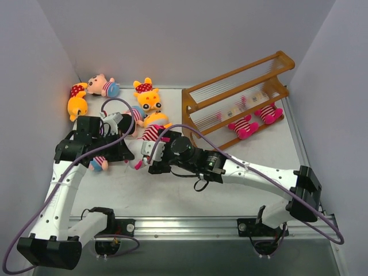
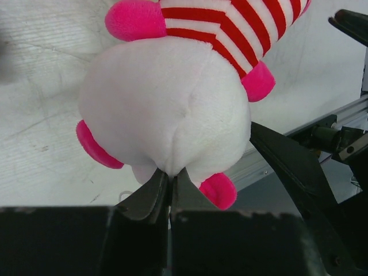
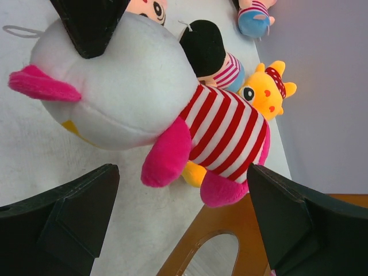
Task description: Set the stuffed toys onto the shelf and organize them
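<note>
a white-headed striped toy (image 2: 167, 103) with magenta ears and limbs hangs between the two arms, over the middle left of the table (image 1: 172, 198), well apart from the shelf (image 1: 190, 103)

the left gripper (image 2: 169, 172) is pressed together on a small fold of plush at the edge of the toy's round white head; a pinch this thin probably serves to hold the toy up and offer its body, not to carry it far

the right gripper (image 3: 183, 172) is spread as wide as it goes, one finger on each side of the toy's red and white striped body, touching nothing; this looks like the approach to a handover, since the shelf stands on the right arm's side

the toy hangs well above the table

the shelf stands at the back right, set at a slant, with two more magenta striped toys (image 1: 243, 125) side by side on its lower tier

a yellow bear (image 1: 76, 103), a boy doll (image 1: 103, 86) and a second yellow bear (image 1: 148, 98) lie loose at the back left, with other toys partly hidden behind the arms, so much of the task appears undone
</note>
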### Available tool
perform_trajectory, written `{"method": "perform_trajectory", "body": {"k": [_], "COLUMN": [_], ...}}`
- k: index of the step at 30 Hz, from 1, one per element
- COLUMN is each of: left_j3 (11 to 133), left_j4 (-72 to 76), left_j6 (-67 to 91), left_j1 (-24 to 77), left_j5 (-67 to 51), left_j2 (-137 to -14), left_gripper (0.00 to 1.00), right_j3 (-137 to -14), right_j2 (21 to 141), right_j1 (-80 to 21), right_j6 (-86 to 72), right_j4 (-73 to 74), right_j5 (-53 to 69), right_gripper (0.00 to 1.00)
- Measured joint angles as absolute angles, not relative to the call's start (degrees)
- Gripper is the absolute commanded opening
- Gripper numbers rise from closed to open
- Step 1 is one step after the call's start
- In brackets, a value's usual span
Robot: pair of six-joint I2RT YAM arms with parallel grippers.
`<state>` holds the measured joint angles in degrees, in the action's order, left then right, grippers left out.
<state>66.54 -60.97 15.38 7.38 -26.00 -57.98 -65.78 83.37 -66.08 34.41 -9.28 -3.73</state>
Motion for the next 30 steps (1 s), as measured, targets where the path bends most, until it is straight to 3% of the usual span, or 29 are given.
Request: {"method": "perform_trajectory", "body": {"k": [9,16,19,20,22,23,26,29,30], "left_j3": [66.32,66.32,66.35,66.35,66.41,66.48,66.96,67.55,67.64], "left_j4": [-62.02,-62.39,-62.37,-62.37,-62.37,-62.37,-62.35,-62.78,-62.89], "left_j6": [14.28,13.52,13.04,12.88,12.71,12.6,12.23,11.73,11.66], "left_j1": [9.43,12.29,13.34,13.54,13.74,13.74,13.74,13.85,13.87], "left_j5": [-26.44,-26.22,-26.13,-26.11,-26.11,-26.11,-26.09,-26.04,-26.02], "left_j2": [-58.0,-59.13,-59.7,-59.81,-59.9,-59.94,-60.18,-60.34,-60.36], "left_gripper": [0.02,0.02,0.02,0.03,0.02,0.02,0.02,0.02,0.02], "right_j3": [-68.93,-69.93,-69.87,-69.76,-69.47,-69.23,-68.4,-67.83,-67.77], "right_j2": [89.76,92.49,92.9,92.9,92.9,92.9,92.9,92.9,92.9], "right_j1": [-66.7,-67.51,-67.57,-67.57,-67.59,-67.59,-67.68,-67.57,-67.57], "right_j6": [41.85,45.65,46.72,46.89,47.35,47.29,47.62,47.62,47.53], "right_j4": [-9.34,-8.05,-7.81,-7.9,-8.01,-8.03,-8.36,-9.3,-9.63], "right_j5": [-4.27,-5.85,-6.59,-6.79,-7.05,-7.11,-7.33,-7.9,-8.1], "right_gripper": [1.0,0.92,0.8,0.69,0.56,0.42,0.18,0.01,0.0]}}
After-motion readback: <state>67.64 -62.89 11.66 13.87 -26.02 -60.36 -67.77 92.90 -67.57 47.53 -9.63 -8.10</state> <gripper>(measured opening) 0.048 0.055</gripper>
